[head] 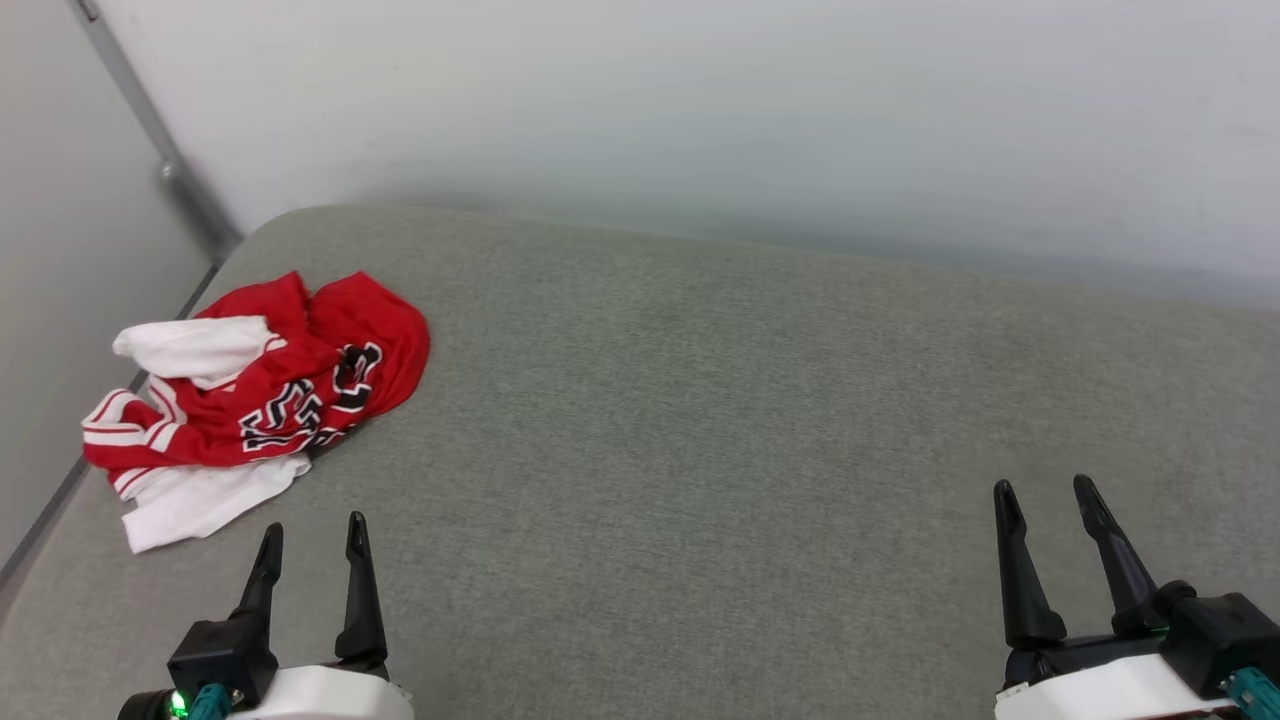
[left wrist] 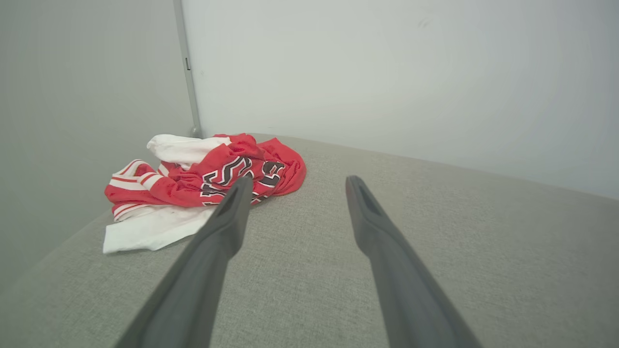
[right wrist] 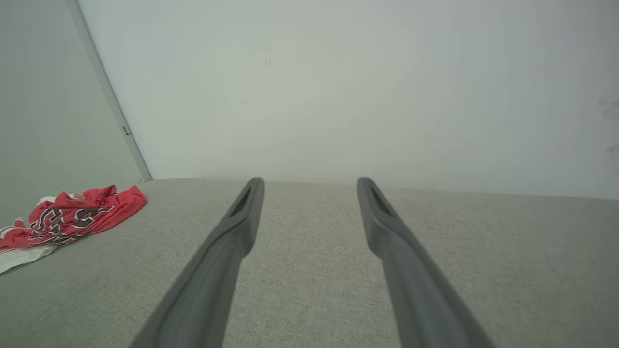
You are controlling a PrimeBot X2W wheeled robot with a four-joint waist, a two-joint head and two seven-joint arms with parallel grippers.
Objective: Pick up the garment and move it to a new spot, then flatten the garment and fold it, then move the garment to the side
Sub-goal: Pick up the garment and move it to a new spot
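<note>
- Two dark fingers of the left gripper (head: 313, 525) rise at the lower left of the head view. They are spread apart with nothing between them, hovering over bare fabric.
- At the lower right, the right gripper (head: 1044, 487) has its fingers spread just as wide and holds nothing.
- The garment (head: 300, 370) lies crumpled in a heap at the far left corner of the grey padded surface (head: 700, 450), close to its left edge. It is ahead of the left gripper and slightly to that gripper's left, apart from its fingertips and touched by neither gripper.
- It is mostly red. One white sleeve (head: 195, 345) is bunched on top at the left, and another white part (head: 200, 505) is spread flat on the near side.
- Red-and-white striped trim (head: 125, 425) shows at the heap's left end.
- Black lettering with white outlines (head: 300, 410) runs across the folds, too creased to read.
- In the left wrist view, that gripper's left fingertip overlaps the near edge of the heap, but the head view shows a gap between them.
- From the right wrist, the heap sits well away at the far left.
- The padded surface is a woven grey-green cloth with a rounded far-left corner.
- A pale wall (head: 700, 100) stands behind it, and a second wall (head: 60, 250) runs along the left side.
- A thin grey strip (head: 150, 120) marks the corner where the walls meet.
</note>
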